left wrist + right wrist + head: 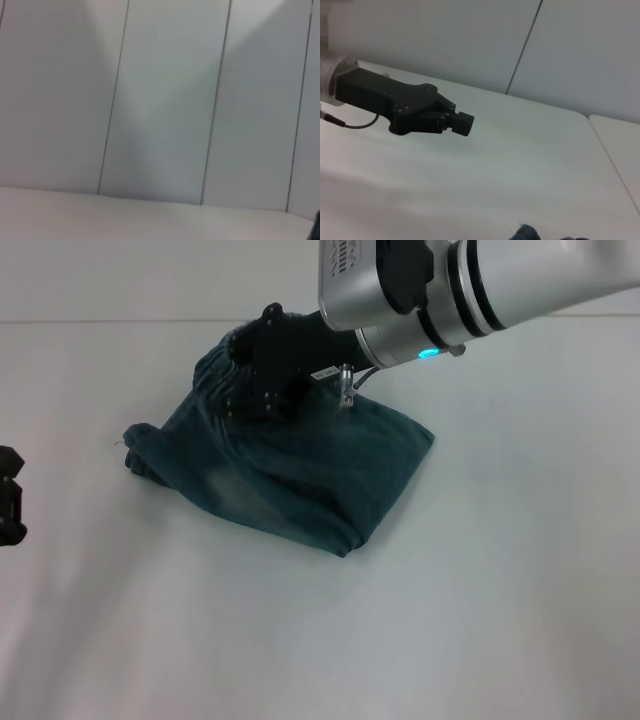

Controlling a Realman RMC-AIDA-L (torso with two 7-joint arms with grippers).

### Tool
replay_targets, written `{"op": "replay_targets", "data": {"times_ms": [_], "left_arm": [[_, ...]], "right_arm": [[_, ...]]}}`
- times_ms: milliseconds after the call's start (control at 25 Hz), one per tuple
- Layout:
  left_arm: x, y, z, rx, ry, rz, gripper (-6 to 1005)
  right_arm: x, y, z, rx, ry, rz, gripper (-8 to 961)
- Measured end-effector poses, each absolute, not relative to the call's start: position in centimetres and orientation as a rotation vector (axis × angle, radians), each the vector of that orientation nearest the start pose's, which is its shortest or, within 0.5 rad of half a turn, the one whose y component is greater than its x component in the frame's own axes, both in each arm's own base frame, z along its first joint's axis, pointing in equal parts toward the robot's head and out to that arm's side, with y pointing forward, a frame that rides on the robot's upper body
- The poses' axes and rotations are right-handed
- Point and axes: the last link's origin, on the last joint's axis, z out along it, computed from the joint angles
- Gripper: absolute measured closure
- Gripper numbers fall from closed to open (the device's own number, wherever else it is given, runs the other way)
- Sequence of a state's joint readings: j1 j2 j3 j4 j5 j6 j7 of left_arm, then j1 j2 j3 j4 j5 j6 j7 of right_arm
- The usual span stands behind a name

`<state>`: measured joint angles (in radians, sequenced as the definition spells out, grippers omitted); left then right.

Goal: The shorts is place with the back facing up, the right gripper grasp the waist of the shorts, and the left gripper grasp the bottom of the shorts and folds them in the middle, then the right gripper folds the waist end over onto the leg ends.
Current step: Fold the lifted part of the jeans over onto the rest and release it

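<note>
The shorts [300,475] lie as a folded blue-green denim bundle on the white table. Their gathered waist [212,365] is at the far left end, and a bunched corner [140,445] points left. My right gripper [245,400] reaches in from the upper right and hovers over the fabric just beside the waist band. Its black body hides part of the shorts. A small tip of denim [525,233] shows in the right wrist view. My left gripper [8,502] sits parked at the left edge, apart from the shorts, and also appears side-on as the left gripper [464,123] in the right wrist view.
The white table [480,600] stretches wide in front of and to the right of the shorts. A panelled white wall [165,100] fills the left wrist view. A table seam [615,165] runs along one side.
</note>
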<state>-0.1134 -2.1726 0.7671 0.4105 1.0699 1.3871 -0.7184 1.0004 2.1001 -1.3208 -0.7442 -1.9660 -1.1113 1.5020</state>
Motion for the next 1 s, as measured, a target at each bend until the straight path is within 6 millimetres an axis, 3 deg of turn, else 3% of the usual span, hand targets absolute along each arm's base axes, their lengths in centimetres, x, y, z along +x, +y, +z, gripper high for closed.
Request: {"op": "replay_targets", "data": {"times_ms": [320,720,1000], "left_arm": [[-35.5,24.4,0.8,-1.750,-0.640,-0.892,985],[-35.8,24.1,0.5,-1.767,-0.648,-0.874,984],[-35.9,23.9,0.2,-1.767,-0.665,-0.874,981]], "right_arm": [[6.3,42.2,-7.6,-2.870,-0.298,0.145,485],[4.3,42.4,-9.3,-2.842,-0.522,-0.198,25],[3.7,42.1,-10.5,-2.800,-0.643,-0.342,32]]}}
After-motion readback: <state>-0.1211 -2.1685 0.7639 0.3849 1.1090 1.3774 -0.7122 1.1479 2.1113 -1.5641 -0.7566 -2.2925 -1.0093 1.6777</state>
